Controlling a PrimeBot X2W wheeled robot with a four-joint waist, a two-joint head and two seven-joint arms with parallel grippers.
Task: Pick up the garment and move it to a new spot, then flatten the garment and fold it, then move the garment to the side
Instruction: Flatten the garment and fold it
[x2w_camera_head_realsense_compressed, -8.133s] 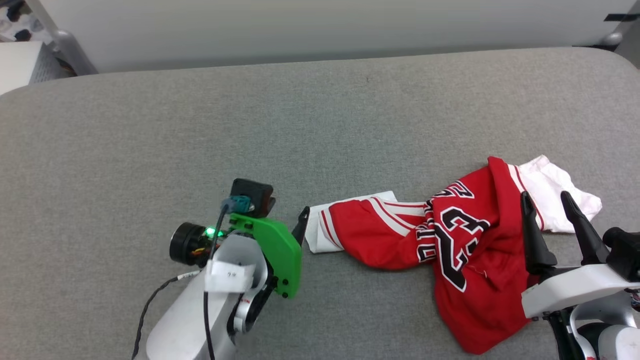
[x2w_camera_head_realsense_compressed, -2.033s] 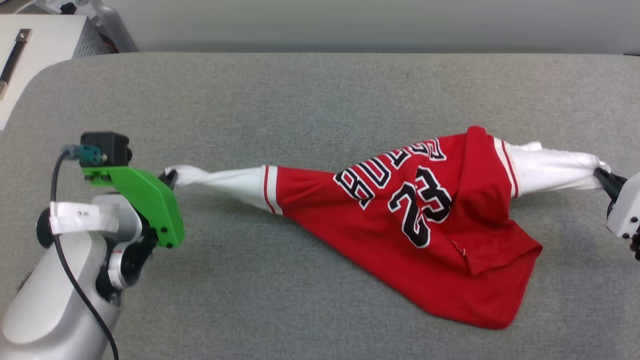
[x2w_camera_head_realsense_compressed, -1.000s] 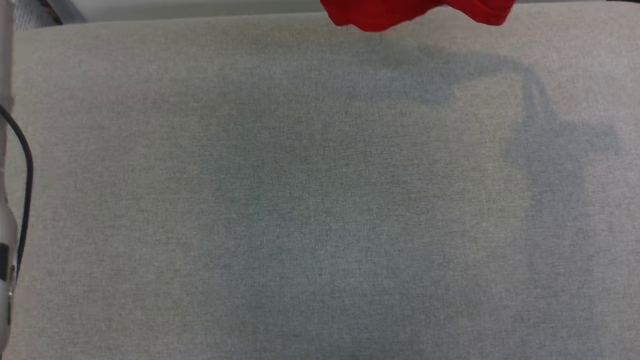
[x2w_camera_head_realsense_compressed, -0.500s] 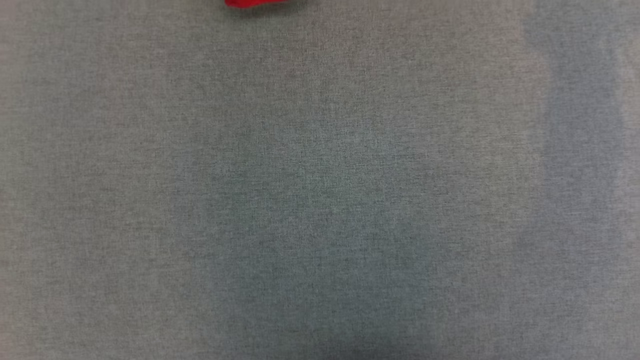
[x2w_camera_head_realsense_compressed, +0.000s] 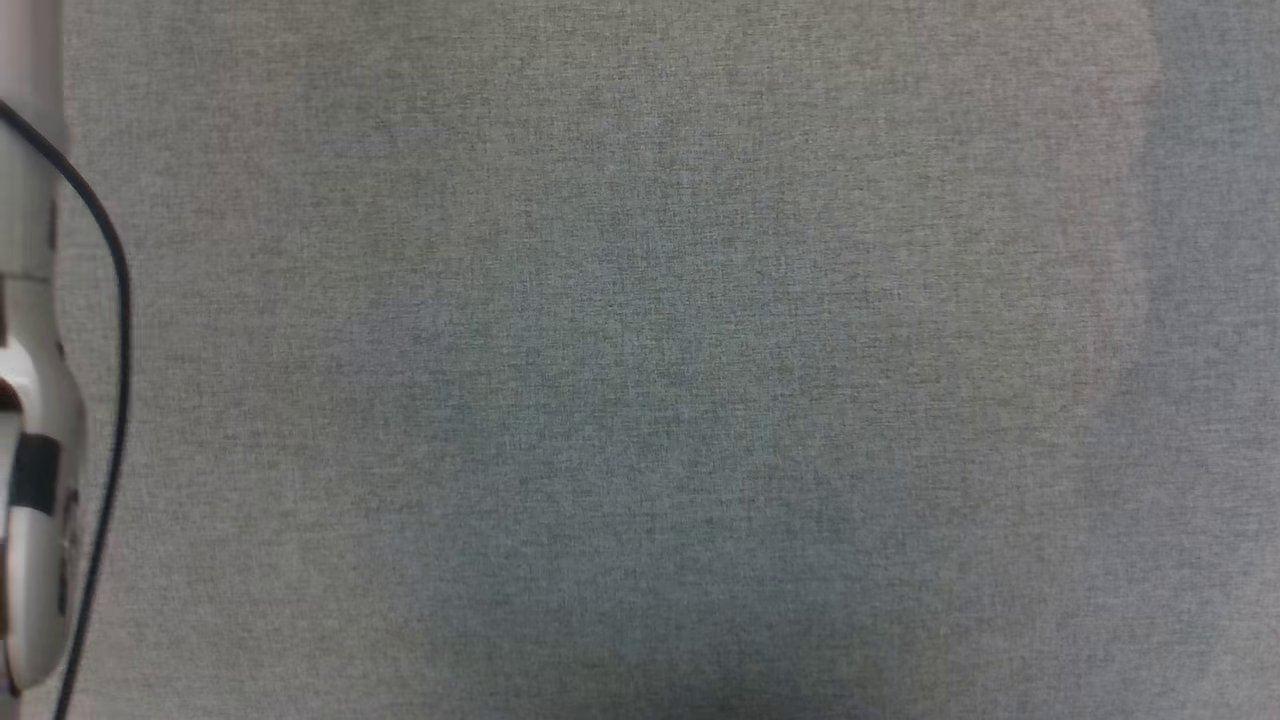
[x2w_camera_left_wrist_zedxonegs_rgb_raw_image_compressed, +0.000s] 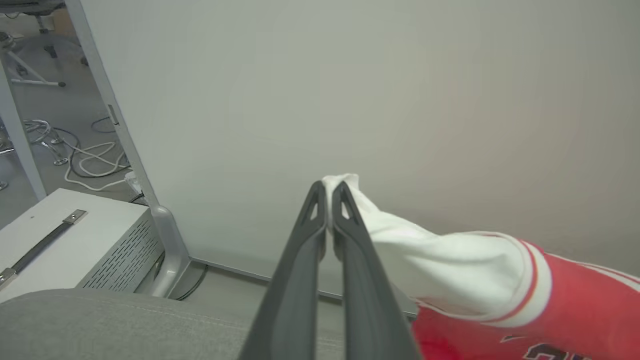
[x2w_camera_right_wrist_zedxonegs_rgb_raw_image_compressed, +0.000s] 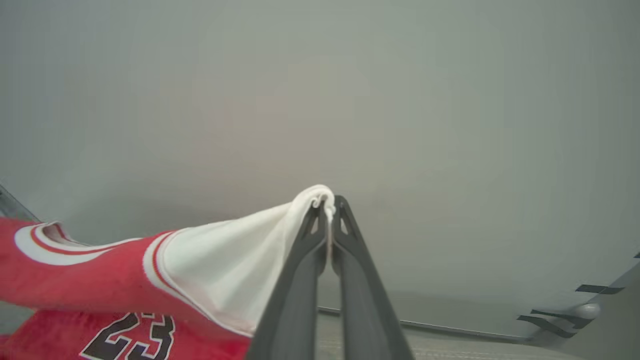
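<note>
**Friend:** What is your left end effector doing?

**Me:** My left end effector (x2w_camera_left_wrist_zedxonegs_rgb_raw_image_compressed: 329, 187) is pinching shut on the tip of a white sleeve of the garment (x2w_camera_left_wrist_zedxonegs_rgb_raw_image_compressed: 500, 280). In the left wrist view the sleeve is running from the tips toward 4 o'clock. The red part is starting there, after a red and white stripe.

**Friend:** And the right one?

**Me:** My right end effector (x2w_camera_right_wrist_zedxonegs_rgb_raw_image_compressed: 330, 202) is squeezing shut on the other white sleeve. In the right wrist view the garment is spreading toward 8 o'clock. The number 23 (x2w_camera_right_wrist_zedxonegs_rgb_raw_image_compressed: 132, 335) is showing at 7 o'clock.

**Friend:** So where is the garment?

**Me:** It is hanging between my two end effectors, in front of a pale wall (x2w_camera_right_wrist_zedxonegs_rgb_raw_image_compressed: 350, 100). I cannot tell if its low part is touching the desk.

**Friend:** What are you seeing from the head?

**Me:** I am looking down at the grey desk (x2w_camera_head_realsense_compressed: 640, 360). A pale forearm (x2w_camera_head_realsense_compressed: 30, 450) with a black cable (x2w_camera_head_realsense_compressed: 124, 300) is showing at 9 o'clock.

**Friend:** Anything else?

**Me:** In the left wrist view a white box (x2w_camera_left_wrist_zedxonegs_rgb_raw_image_compressed: 65, 240) is sitting at 8 o'clock. Loose cords (x2w_camera_left_wrist_zedxonegs_rgb_raw_image_compressed: 97, 165) are lying on the floor at 10 o'clock.
</note>
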